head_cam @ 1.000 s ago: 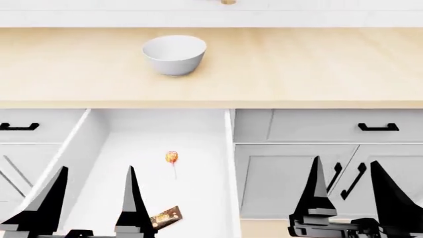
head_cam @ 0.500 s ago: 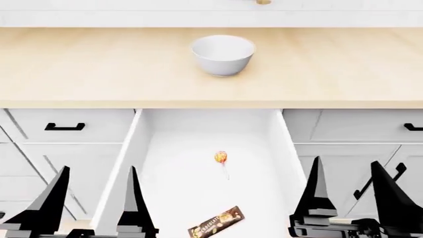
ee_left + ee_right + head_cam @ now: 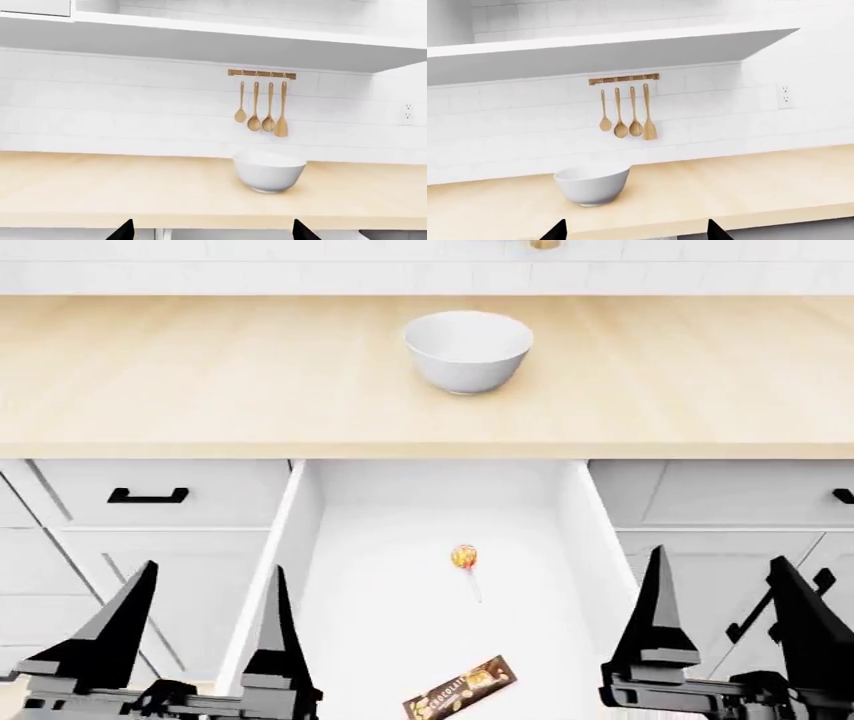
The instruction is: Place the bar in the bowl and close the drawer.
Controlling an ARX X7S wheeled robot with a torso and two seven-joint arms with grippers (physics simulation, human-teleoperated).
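The dark brown bar point(image 3: 462, 688) lies tilted on the white floor of the open drawer point(image 3: 304, 540), near its front end. The white bowl point(image 3: 469, 349) stands upright on the wooden counter behind the drawer; it also shows as the bowl point(image 3: 269, 171) in the left wrist view and the bowl point(image 3: 591, 184) in the right wrist view. My left gripper point(image 3: 211, 585) hovers open over the drawer's left wall, left of the bar. My right gripper point(image 3: 721, 575) hovers open just right of the drawer. Both hold nothing.
An orange-yellow lollipop point(image 3: 463, 559) lies mid-drawer, beyond the bar. Closed grey cabinet fronts with black handles point(image 3: 147, 496) flank the drawer. Wooden utensils point(image 3: 261, 105) hang on the tiled wall behind the bowl. The counter's front edge point(image 3: 427, 450) overhangs the drawer's back.
The whole view has shifted left, so the drawer, bowl and bar now sit further right, nearer centre between my grippers. Both grippers stay open and have begun to move slightly.
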